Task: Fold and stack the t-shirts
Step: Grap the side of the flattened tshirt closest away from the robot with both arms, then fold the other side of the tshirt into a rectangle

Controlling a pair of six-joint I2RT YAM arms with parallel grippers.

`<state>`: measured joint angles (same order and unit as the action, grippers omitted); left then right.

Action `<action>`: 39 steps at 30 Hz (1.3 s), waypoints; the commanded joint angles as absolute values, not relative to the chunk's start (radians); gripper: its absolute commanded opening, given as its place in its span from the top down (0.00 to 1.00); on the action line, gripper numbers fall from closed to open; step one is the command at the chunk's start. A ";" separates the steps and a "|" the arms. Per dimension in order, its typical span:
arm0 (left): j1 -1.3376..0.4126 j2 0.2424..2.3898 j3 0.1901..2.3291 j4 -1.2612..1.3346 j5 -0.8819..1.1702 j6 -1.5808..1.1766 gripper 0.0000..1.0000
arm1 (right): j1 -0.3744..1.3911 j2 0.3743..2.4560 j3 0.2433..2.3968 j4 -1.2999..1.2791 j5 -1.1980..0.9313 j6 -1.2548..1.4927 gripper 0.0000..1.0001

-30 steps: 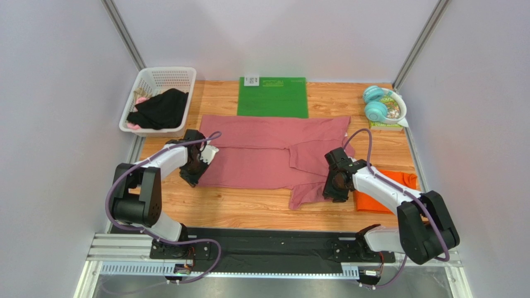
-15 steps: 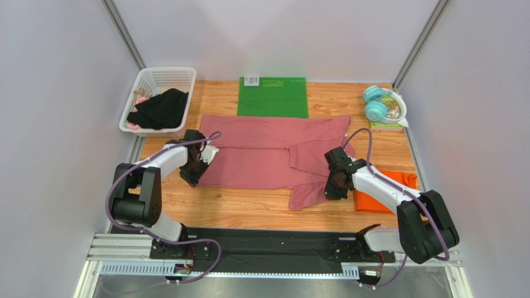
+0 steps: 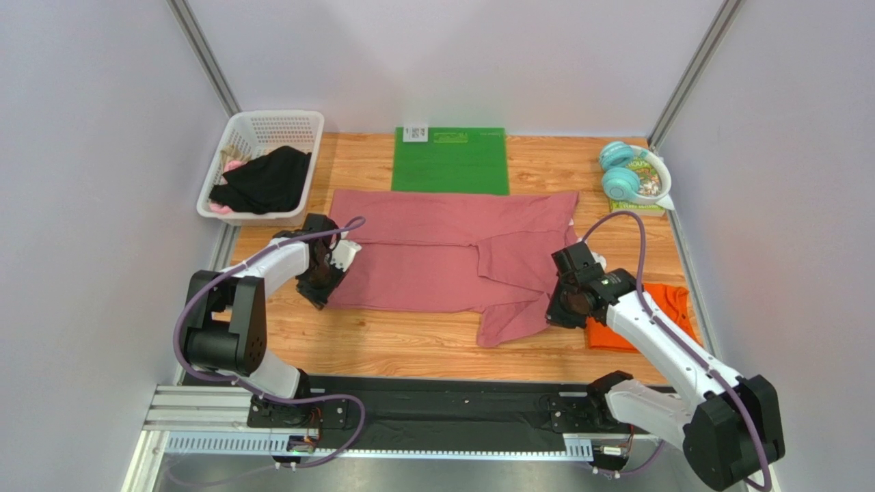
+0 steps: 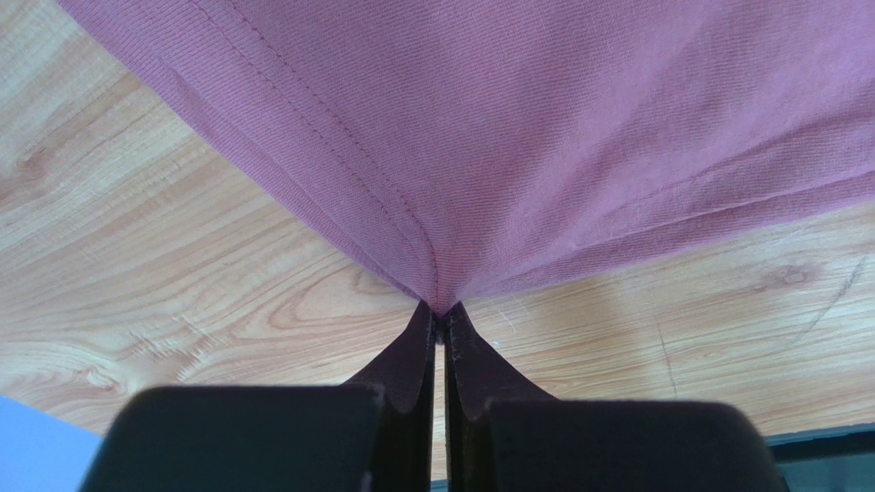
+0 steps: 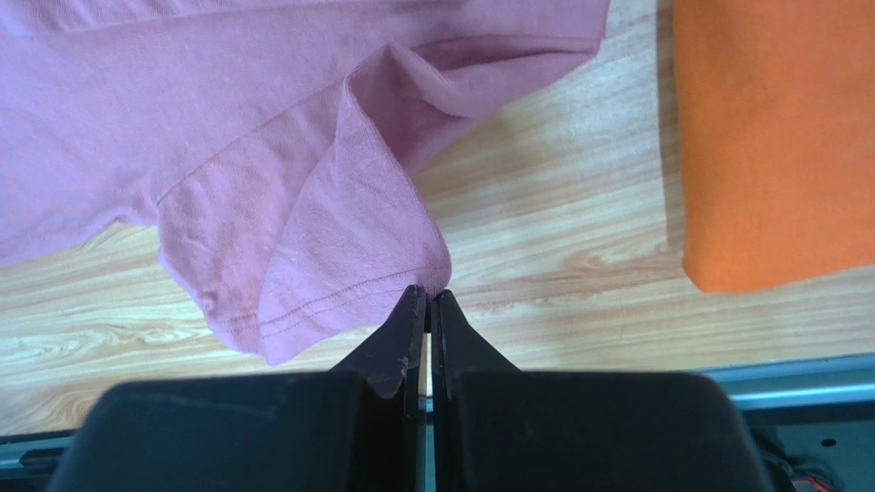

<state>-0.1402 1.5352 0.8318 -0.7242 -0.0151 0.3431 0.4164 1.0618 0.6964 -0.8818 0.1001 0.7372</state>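
**Both grippers pinched on the pink shirt's near edge**

The pink t-shirt (image 3: 431, 256) lies spread flat just on the near side of the green mat (image 3: 452, 159), with one sleeve folded in over its body. It looks like a thin, limp knit, so I judge it light and likely to sag and drag. Hems and corners are the sound places to grip.

The left gripper (image 4: 440, 313), nearer than the mat and to its left, has its fingers closed tight on the stitched corner, and the cloth tents from the tips. The right gripper (image 5: 427, 299), nearer than the mat and to its right, pinches a fold at the sleeve hem.

The orange t-shirt (image 5: 770, 133) lies folded further to the mat's near right.
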 commanded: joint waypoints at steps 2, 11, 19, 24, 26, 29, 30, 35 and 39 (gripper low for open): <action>-0.133 1.491 0.854 -0.770 0.023 0.351 1.00 | 0.419 0.982 0.738 -0.978 0.101 0.764 1.00; -0.132 1.344 0.882 -0.871 0.006 0.383 1.00 | 0.425 0.899 0.767 -1.072 0.087 0.793 1.00; -0.132 1.307 0.890 -0.913 0.015 0.380 1.00 | 0.442 0.862 0.793 -1.114 0.077 0.808 1.00; -0.132 1.286 0.871 -0.936 0.006 0.409 1.00 | 0.448 0.810 0.821 -1.221 0.069 0.821 1.00; -0.132 1.273 0.855 -0.943 0.003 0.419 1.00 | 0.451 0.776 0.822 -1.261 0.055 0.830 1.00; -0.132 1.236 0.833 -0.953 0.005 0.439 1.00 | 0.463 0.723 0.824 -1.313 0.043 0.853 1.00; -0.132 1.221 0.828 -0.960 0.003 0.445 1.00 | 0.468 0.710 0.824 -1.324 0.041 0.857 1.00; -0.132 1.175 0.799 -0.986 0.003 0.451 1.00 | 0.472 0.640 0.841 -1.414 0.017 0.877 1.00; -0.130 1.157 0.801 -0.997 0.003 0.456 1.00 | 0.472 0.595 0.864 -1.462 -0.020 0.897 1.00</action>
<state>-0.1402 1.1866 0.7979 -0.9649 0.0059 0.4263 0.4644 0.6369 0.8024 -1.3289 0.0334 0.8581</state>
